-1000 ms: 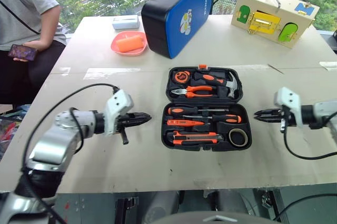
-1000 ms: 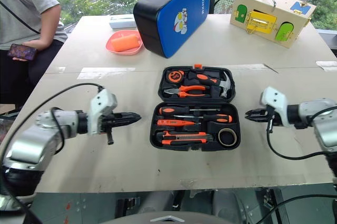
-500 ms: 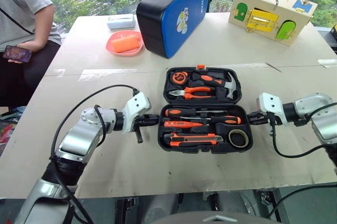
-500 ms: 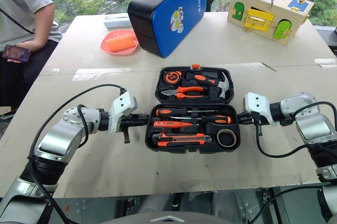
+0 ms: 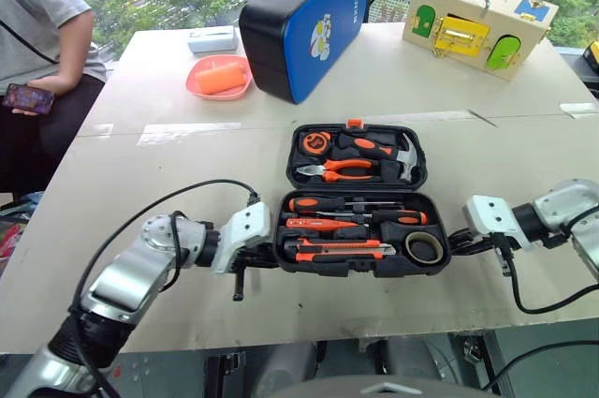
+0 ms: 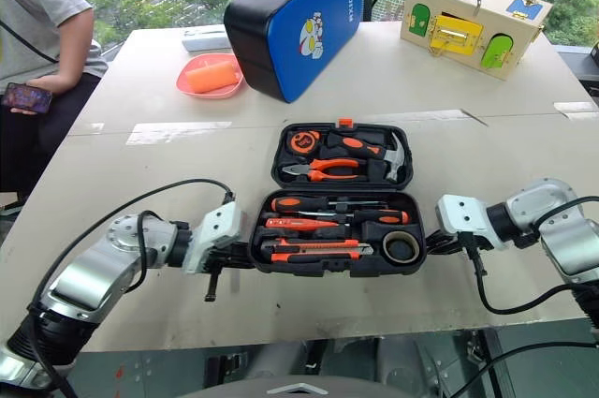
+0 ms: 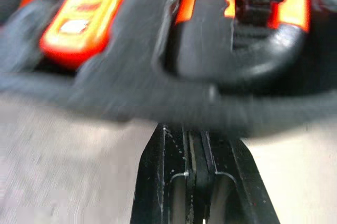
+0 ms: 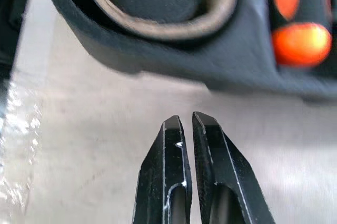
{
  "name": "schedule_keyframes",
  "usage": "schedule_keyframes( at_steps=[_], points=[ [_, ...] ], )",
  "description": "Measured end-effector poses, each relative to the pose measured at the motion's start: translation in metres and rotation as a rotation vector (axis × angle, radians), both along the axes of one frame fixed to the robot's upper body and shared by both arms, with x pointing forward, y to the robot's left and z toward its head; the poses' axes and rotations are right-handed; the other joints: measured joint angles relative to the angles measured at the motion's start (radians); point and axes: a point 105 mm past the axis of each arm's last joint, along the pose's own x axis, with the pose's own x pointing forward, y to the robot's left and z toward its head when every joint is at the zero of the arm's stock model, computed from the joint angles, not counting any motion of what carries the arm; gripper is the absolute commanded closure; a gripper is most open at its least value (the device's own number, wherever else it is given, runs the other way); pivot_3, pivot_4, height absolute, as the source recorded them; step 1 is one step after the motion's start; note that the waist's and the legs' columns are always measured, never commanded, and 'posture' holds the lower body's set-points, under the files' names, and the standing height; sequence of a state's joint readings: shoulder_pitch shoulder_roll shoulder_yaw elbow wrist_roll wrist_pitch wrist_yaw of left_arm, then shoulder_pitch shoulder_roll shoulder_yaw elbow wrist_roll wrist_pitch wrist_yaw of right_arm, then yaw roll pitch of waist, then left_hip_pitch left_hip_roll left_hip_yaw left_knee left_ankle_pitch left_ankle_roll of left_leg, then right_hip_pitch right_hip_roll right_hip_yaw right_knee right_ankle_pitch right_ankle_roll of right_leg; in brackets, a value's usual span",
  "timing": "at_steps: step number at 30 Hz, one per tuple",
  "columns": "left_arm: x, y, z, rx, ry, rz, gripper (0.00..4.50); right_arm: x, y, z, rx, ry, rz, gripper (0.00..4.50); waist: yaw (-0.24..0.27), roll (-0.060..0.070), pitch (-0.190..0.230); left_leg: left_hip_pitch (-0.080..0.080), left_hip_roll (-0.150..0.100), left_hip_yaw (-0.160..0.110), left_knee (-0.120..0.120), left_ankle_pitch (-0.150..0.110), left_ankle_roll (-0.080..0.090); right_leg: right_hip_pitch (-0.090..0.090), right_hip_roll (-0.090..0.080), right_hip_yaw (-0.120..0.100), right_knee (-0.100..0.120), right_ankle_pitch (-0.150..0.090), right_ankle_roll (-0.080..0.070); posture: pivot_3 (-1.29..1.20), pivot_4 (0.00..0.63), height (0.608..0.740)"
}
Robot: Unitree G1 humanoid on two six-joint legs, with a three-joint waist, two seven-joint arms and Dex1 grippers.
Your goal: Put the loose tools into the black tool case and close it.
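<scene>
Lying open, black tool case full of tools

Arms: silver-grey metal segments, rounded joints | Wrists: white boxy housings | left gripper, right gripper: two slim black fingers each | Cabling: black, looped externally along both arms

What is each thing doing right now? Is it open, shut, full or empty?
Black moulded plastic tool case: open flat, tools in both halves.
Pale tan tape roll: lying in its recess.
Left gripper: shut, at the case's side.
Right gripper: shut, at the other side.
Blue-and-black case: closed, standing upright.
Pink dish: holds an orange block.
</scene>
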State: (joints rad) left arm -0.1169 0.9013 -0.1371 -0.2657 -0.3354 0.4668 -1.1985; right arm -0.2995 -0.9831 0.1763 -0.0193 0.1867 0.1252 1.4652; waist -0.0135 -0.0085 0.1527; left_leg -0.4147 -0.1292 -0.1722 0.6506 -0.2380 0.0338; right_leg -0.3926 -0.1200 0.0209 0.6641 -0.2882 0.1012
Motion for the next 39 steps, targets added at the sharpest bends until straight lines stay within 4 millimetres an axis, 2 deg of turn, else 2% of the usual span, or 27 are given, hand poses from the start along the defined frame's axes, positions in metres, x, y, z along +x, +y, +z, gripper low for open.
schedule_keyframes(
  at_steps=[4,6,9,11,15,20,28,32,39],
  points=[
    [0.011,0.028,0.004,0.020,-0.015,0.092,4.39,0.017,-0.009,0.000,-0.002,-0.041,-0.084,4.50,-0.001,0.001,0.000,0.001,0.000,0.000,0.000,0.000,0.000,0.000,0.000,0.000,0.000,0.000,0.000,0.00,0.150,0.735],
    [0.016,0.030,0.005,0.011,-0.015,0.112,4.39,0.026,-0.007,0.003,0.010,-0.081,-0.101,4.50,0.000,0.001,0.000,0.001,0.000,0.000,0.000,0.000,0.000,0.000,0.000,0.000,0.001,0.000,0.000,0.00,0.150,0.735],
    [0.036,0.035,0.013,-0.017,-0.042,0.201,4.39,0.041,0.001,0.008,0.038,-0.136,-0.121,4.50,0.004,0.001,0.000,0.000,0.000,-0.001,0.001,0.000,0.000,0.000,0.004,-0.001,0.002,0.000,0.000,0.00,0.150,0.735],
    [0.048,0.032,0.022,-0.047,-0.063,0.238,4.39,0.048,0.006,0.011,0.056,-0.157,-0.125,4.50,0.006,0.001,0.000,-0.001,0.000,0.000,0.001,0.000,0.000,0.000,0.003,-0.001,0.001,0.000,0.000,0.00,0.150,0.735],
    [0.057,0.011,0.027,-0.109,-0.084,0.222,4.39,0.055,0.016,0.010,0.070,-0.167,-0.102,4.50,-0.002,0.001,0.000,-0.001,0.000,0.000,0.001,0.000,0.000,0.000,0.003,-0.001,0.001,0.000,0.000,0.00,0.150,0.735],
    [0.053,0.010,0.022,-0.105,-0.036,0.239,4.39,0.043,0.014,0.006,0.058,-0.111,-0.064,4.50,-0.003,0.001,0.000,-0.001,0.000,0.000,0.001,0.000,0.000,-0.002,0.003,0.000,0.001,0.000,0.000,0.00,0.150,0.735],
    [0.022,0.002,0.006,-0.074,0.041,0.175,4.39,0.024,0.012,0.001,0.026,-0.064,-0.006,4.50,0.000,0.001,0.000,-0.001,0.000,0.000,0.001,0.000,0.000,-0.002,0.002,0.001,0.001,0.000,0.000,0.00,0.150,0.735],
    [0.014,-0.004,0.006,-0.076,0.053,0.150,4.39,0.015,0.010,0.006,0.015,-0.067,0.022,4.50,0.003,0.001,0.000,-0.001,0.000,0.000,0.000,0.000,0.000,-0.002,0.002,0.001,0.000,0.000,0.000,0.00,0.150,0.735],
    [0.004,-0.003,0.002,-0.061,0.055,0.124,4.39,0.001,0.007,-0.001,-0.003,-0.045,0.056,4.50,0.001,0.001,0.000,-0.001,0.000,0.001,0.001,0.000,0.000,-0.002,0.000,0.001,0.001,0.000,0.000,0.00,0.150,0.735]
  ],
)
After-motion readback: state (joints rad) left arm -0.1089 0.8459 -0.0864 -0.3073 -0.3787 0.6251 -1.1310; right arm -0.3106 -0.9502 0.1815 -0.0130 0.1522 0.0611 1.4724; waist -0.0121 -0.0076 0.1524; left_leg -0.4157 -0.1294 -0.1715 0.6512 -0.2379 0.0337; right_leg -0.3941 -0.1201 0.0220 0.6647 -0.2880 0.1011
